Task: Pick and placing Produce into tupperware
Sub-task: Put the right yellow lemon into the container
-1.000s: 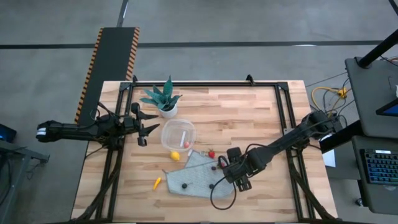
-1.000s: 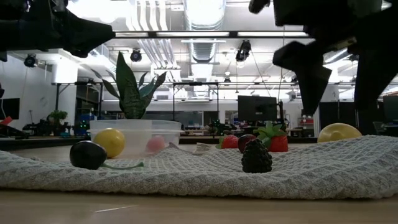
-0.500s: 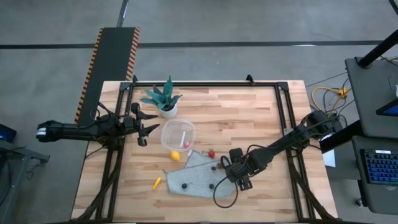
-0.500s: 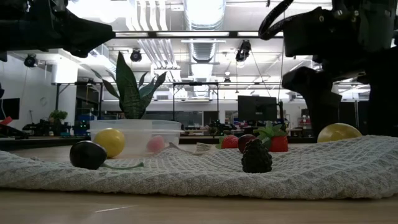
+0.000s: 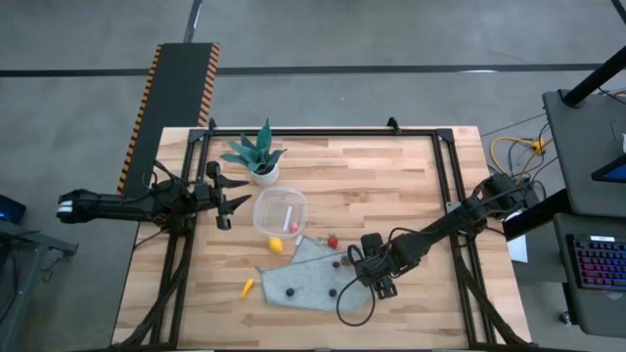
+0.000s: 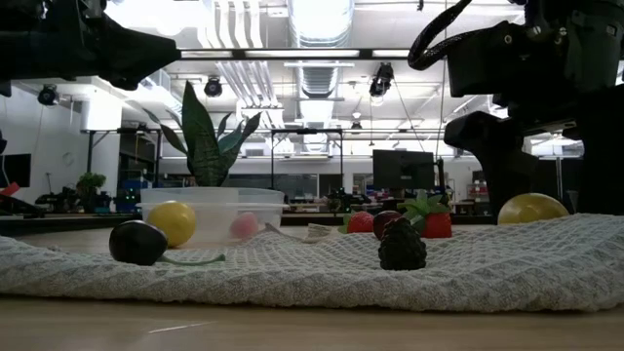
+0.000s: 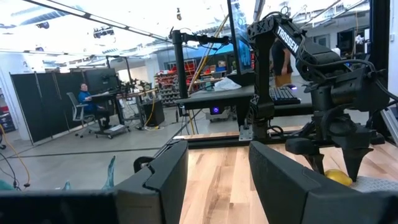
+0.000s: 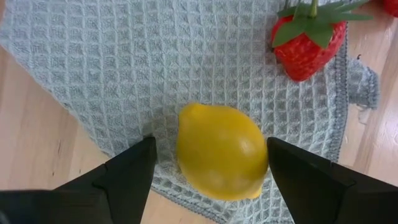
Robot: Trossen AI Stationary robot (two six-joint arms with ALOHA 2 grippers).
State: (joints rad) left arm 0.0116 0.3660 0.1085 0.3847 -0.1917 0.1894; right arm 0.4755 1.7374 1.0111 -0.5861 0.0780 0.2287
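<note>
A yellow lemon (image 8: 222,151) lies on the grey waffle cloth (image 5: 305,281), with a red strawberry (image 8: 309,37) beside it near the cloth's edge. My right gripper (image 8: 210,152) points down over the lemon, open, one finger on each side of it; no touch shows. In the high view this gripper (image 5: 364,262) covers the lemon. The clear tupperware (image 5: 281,210) stands on the wood, a second lemon (image 5: 276,244) beside it. Dark berries (image 5: 290,291) rest on the cloth and an orange carrot piece (image 5: 247,286) on the wood. My left gripper (image 5: 227,198) waits open at the table's left edge.
A green spiky plant in a white pot (image 5: 259,161) stands just behind the tupperware. A black cable loops in the air from my right gripper (image 5: 354,311). A dark blackberry (image 6: 402,246) sits on the cloth's near part. Bare wood lies at the far right.
My right gripper has come down over the lemon on the cloth, staying open and pointing down. The lemon and the other pieces have kept their places.
</note>
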